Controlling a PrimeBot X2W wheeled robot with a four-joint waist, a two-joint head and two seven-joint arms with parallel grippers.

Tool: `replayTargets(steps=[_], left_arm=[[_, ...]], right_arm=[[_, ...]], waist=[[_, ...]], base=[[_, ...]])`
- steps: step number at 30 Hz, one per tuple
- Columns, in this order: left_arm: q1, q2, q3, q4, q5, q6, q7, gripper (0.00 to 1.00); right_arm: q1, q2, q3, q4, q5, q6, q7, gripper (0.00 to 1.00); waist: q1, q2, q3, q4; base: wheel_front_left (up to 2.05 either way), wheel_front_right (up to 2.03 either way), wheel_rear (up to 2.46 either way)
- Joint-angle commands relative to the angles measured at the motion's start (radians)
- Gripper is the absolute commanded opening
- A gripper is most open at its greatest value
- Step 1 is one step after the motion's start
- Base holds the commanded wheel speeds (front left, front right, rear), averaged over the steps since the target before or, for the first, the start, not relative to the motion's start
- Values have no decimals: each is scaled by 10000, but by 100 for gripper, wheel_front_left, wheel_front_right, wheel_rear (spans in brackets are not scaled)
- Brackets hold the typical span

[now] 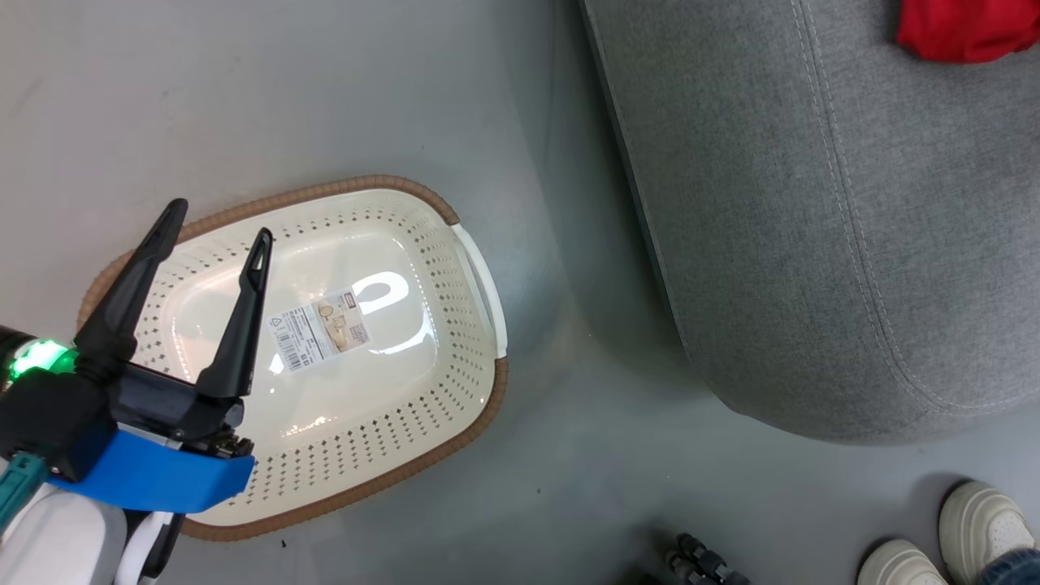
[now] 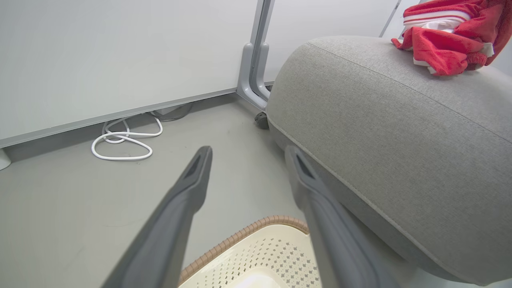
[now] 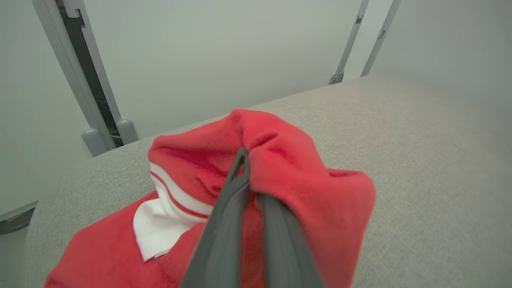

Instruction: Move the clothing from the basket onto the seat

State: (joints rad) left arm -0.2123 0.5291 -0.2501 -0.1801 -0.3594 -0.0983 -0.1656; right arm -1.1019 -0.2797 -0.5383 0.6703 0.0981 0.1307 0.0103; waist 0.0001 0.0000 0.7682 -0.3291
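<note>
Since the basket (image 1: 467,357) is bare, the clothing (image 3: 304,176) sits on the seat (image 1: 812,244), seemingly both garments. Right gripper (image 3: 250,160) clamped on a red fold; release pending. Left gripper (image 1: 219,221) spread, empty.

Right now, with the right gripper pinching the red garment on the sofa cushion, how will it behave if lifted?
Probably floppy: the red garment bunches around the right gripper. Likely light: one pinch tents it above the sofa cushion. Its fuzzy surface should resist slipping.
</note>
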Motion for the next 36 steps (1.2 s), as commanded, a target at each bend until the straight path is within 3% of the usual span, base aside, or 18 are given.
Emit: replayTargets(steps=[1,10,21,30,36], left_arm=[[-142,-32,-44,59,-11,-1,-79,100],[-272,-542,-449,901,-183,-64,-513,100],[189,-1564,-580,2578,-468,-155,-988,100],[1230,-2550,316,3285,-541,-228,-1004,100],[1706,-3071,675,3581,-378,-307,-1004,100]], right_arm=[[88,40,-82,168,-116,1,-30,100],[379,168,95,764,-856,1,-195,100],[2419,354,1489,976,-961,1,-766,100],[4300,1029,2699,389,-46,1,-1400,100],[5965,1304,3651,-725,49,1,-1875,100]], waist=[[-1,0,-138,65],[-1,0,-1171,275],[-1,0,-3616,392],[-1,0,-5413,271],[-1,0,-6106,441]], base=[[0,0,0],[0,0,0],[0,0,0],[0,0,0],[0,0,0]])
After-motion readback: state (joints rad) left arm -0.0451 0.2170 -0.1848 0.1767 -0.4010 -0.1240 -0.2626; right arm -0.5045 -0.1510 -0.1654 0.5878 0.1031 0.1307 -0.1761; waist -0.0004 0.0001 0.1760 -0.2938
